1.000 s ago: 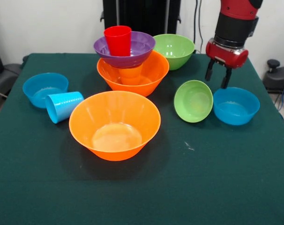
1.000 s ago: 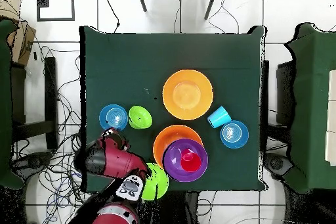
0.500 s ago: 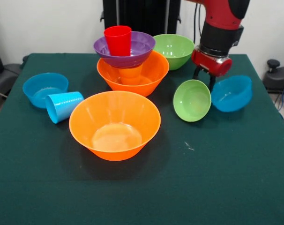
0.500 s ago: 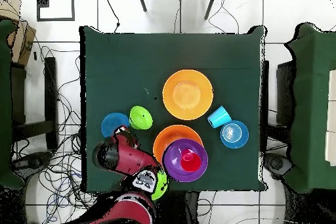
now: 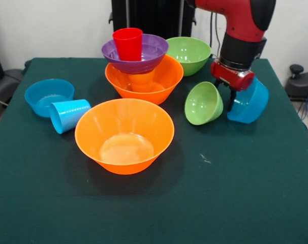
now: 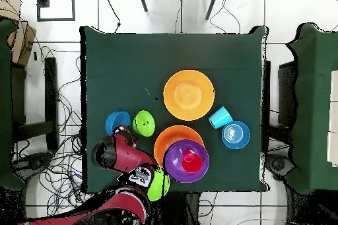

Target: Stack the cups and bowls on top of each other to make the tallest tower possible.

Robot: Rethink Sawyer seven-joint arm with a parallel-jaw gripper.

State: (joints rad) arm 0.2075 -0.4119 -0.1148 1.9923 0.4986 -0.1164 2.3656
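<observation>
The tower stands at the back: a large orange bowl (image 5: 161, 84), an orange cup (image 5: 142, 81) in it, a purple bowl (image 5: 149, 55) on that, and a red cup (image 5: 127, 44) inside the purple bowl (image 6: 177, 163). My gripper (image 5: 224, 92) is low between a small green bowl (image 5: 204, 103) and a small blue bowl (image 5: 248, 101). Both of these are tipped up on their sides against it. Its fingers stand apart, and I see nothing clamped between them. The bowls partly hide the fingers. In the overhead view the arm covers the gripper.
A second large orange bowl (image 5: 124, 134) sits near the front centre. A light blue cup (image 5: 68, 115) lies on its side beside another small blue bowl (image 5: 49, 96) at the left. A large green bowl (image 5: 188, 53) stands behind the tower.
The gripper came down and moved left between the small green and small blue bowls. The blue bowl tipped from flat onto its side. The blue one shifted slightly.
</observation>
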